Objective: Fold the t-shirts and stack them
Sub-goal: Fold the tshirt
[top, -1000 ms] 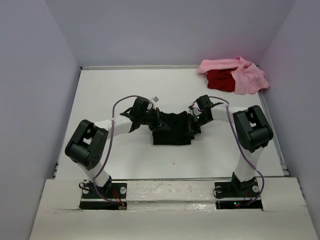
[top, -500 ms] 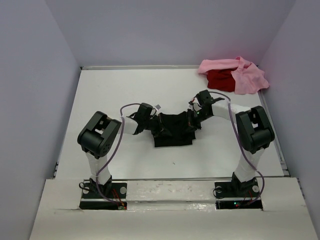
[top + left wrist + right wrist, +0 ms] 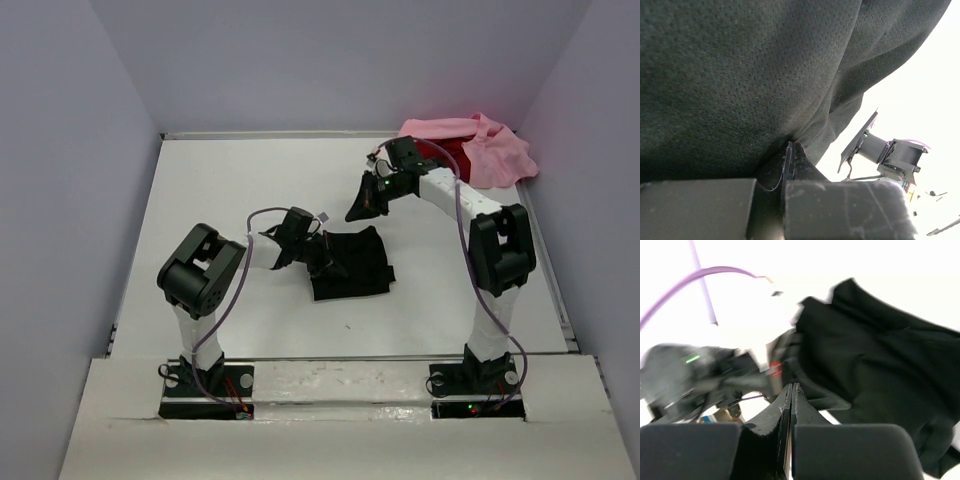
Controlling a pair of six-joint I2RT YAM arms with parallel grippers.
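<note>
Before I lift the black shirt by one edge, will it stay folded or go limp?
Probably limp: the black shirt lies in soft folds and creases toward the left pincer pinching it. Likely light for its size, being thin knit cloth. A push would probably bunch it, not slide it whole.

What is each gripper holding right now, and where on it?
Left gripper pinches the black t-shirt near its middle. Right gripper is shut, holding nothing.

White table (image 3: 220, 190) carries a black t-shirt (image 3: 355, 265) mid-surface and, far right, pink t-shirt (image 3: 497, 155) apparently over red t-shirt (image 3: 446, 160).
</note>
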